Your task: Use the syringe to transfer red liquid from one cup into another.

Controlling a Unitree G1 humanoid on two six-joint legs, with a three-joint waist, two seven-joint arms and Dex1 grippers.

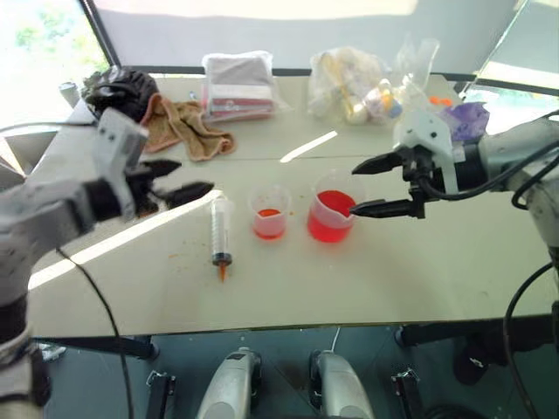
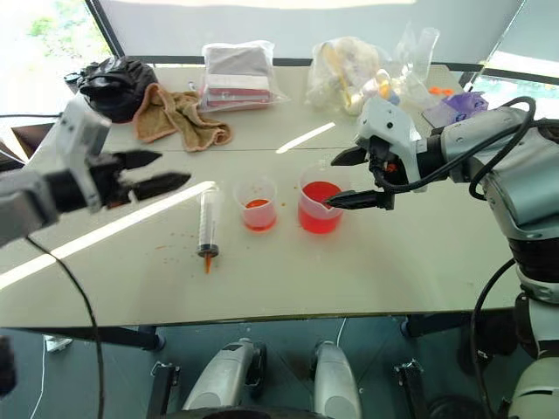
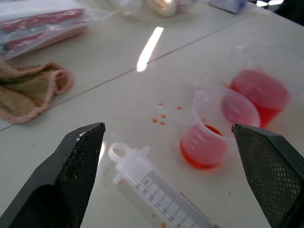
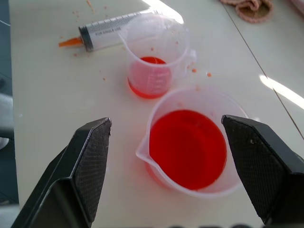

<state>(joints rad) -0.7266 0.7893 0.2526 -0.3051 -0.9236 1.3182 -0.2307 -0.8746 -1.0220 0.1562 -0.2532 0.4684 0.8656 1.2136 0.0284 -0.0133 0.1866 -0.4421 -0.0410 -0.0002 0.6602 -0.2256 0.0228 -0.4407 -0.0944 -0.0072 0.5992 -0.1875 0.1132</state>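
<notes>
Head view: syringe point(image 1: 221, 234) flat on surface point(image 1: 419, 279), left of smaller cup point(image 1: 270, 212); beaker point(image 1: 332, 215) right of cup.
Left wrist view: left gripper point(image 3: 175, 156) wide, empty, over syringe.
Right wrist view: right gripper point(image 4: 178, 156) wide, apparently straddling beaker; red liquid point(image 4: 187, 147) inside.

Bright daylight pours in from the windows behind the pale cream table point(image 1: 419, 279), blown out white at the upper left. A hard glare streak point(image 1: 307, 147) cuts the tabletop, and a broader sunlit band point(image 2: 96, 234) runs toward the left edge. The left wrist view goes soft close up.
</notes>
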